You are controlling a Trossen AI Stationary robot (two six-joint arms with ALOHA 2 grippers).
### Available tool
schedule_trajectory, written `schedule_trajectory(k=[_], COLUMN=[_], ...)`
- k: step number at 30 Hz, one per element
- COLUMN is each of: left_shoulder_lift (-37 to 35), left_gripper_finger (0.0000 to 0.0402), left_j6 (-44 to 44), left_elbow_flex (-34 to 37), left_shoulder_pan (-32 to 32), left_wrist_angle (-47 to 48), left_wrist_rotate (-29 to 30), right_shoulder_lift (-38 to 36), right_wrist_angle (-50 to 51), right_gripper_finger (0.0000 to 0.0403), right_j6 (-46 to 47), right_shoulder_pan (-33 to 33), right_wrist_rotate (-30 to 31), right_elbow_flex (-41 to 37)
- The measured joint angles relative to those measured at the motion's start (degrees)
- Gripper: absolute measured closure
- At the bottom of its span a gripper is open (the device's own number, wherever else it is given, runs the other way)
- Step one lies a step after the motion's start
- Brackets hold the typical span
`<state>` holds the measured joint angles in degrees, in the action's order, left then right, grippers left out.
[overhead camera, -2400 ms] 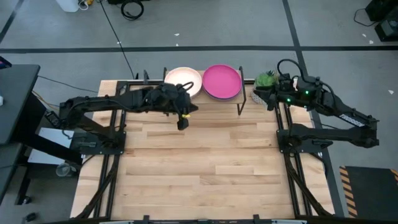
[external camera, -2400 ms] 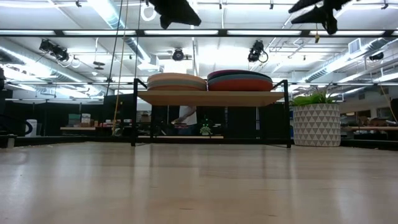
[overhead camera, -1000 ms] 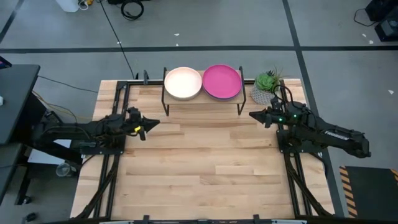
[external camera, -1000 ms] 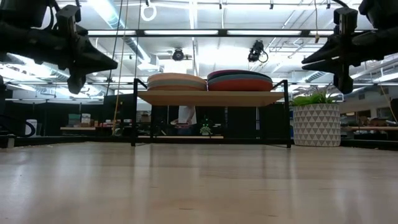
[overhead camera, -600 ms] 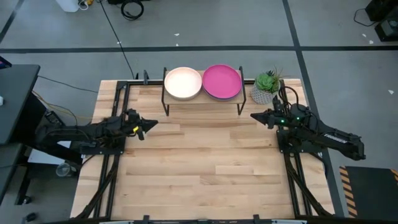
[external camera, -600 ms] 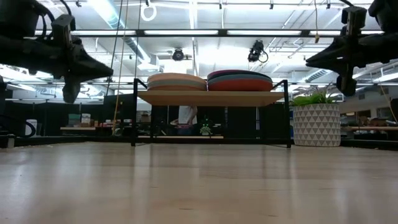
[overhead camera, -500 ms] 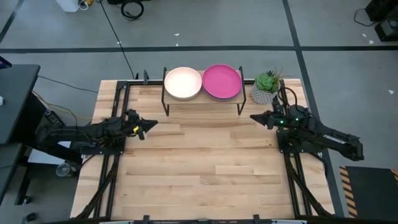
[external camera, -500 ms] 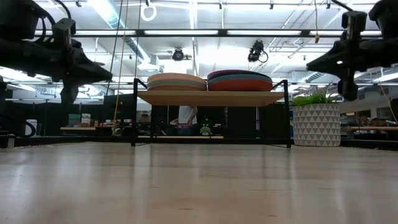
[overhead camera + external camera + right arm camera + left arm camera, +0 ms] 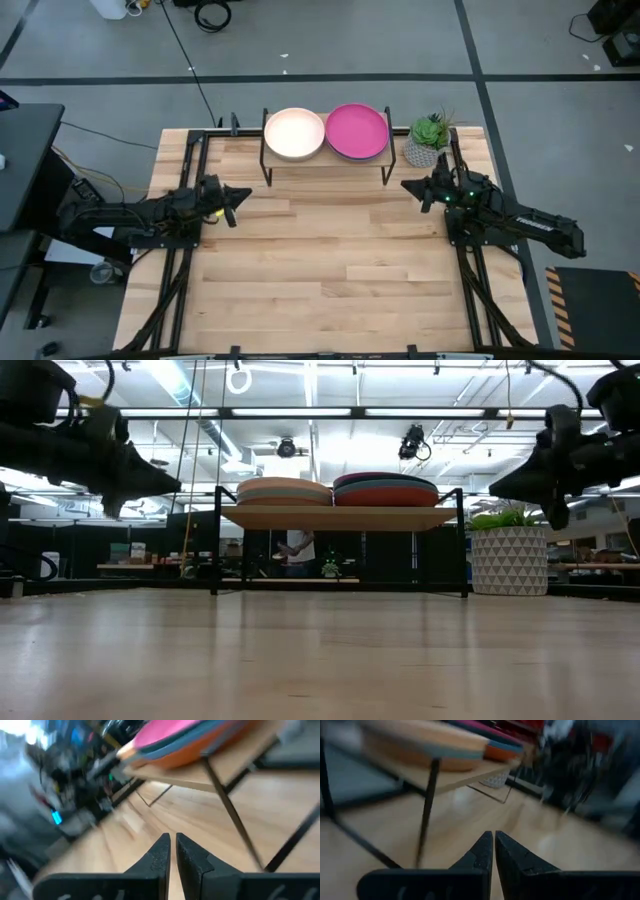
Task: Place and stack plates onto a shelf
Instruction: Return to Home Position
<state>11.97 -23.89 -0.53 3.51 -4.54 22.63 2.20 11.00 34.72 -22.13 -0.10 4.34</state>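
Note:
The shelf [image 9: 327, 161] stands at the table's far middle on thin black legs. It bears two stacks of plates. The left stack is topped by a cream plate [image 9: 294, 133], the right stack by a magenta plate [image 9: 357, 130]. In the low view the left stack [image 9: 284, 491] and the right stack [image 9: 386, 490] rest flat on the shelf top [image 9: 340, 517]. My left gripper [image 9: 238, 193] hovers shut and empty left of the shelf, above the table. My right gripper [image 9: 406, 187] hovers shut and empty to the shelf's right. Both point toward the table's middle.
A small green plant in a white patterned pot [image 9: 426, 141] stands at the far right, just beyond my right gripper. Bare wooden tabletop [image 9: 330, 260] stretches from the shelf to the near edge. A person stands in the room behind the shelf [image 9: 298, 550].
Both grippers have sunk far toward the table and turned about their own axes, the left drawing back leftward from in front of the shelf, the right staying at its side of it. The plates and the shelf have not moved.

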Motion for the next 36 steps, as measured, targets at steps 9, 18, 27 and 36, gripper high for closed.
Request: schedule_trajectory(k=[9, 18, 27, 36], left_shoulder_lift=[0.02, 0.0, 0.0, 0.0], left_gripper_finger=[0.0377, 0.0377, 0.0377, 0.0377], left_j6=[29.88, 30.56, 30.58, 30.56], left_elbow_flex=[0.09, 0.11, 0.11, 0.11], left_shoulder_pan=[0.01, 0.0, 0.0, 0.0], left_wrist_angle=[-1.93, -2.35, -2.39, -2.42], left_wrist_rotate=[-0.33, -0.37, -0.39, -0.39], right_shoulder_lift=[0.04, 0.04, 0.04, 0.04], right_wrist_angle=[-0.14, -0.19, -0.19, -0.19], right_gripper_finger=[0.0366, 0.0366, 0.0366, 0.0366], right_j6=[-23.17, -22.35, -22.3, -22.3], right_shoulder_pan=[0.0, 0.0, 0.0, 0.0], right_wrist_rotate=[-1.4, -1.42, -1.42, -1.44], right_elbow_flex=[0.0, 0.0, 0.0, 0.0])
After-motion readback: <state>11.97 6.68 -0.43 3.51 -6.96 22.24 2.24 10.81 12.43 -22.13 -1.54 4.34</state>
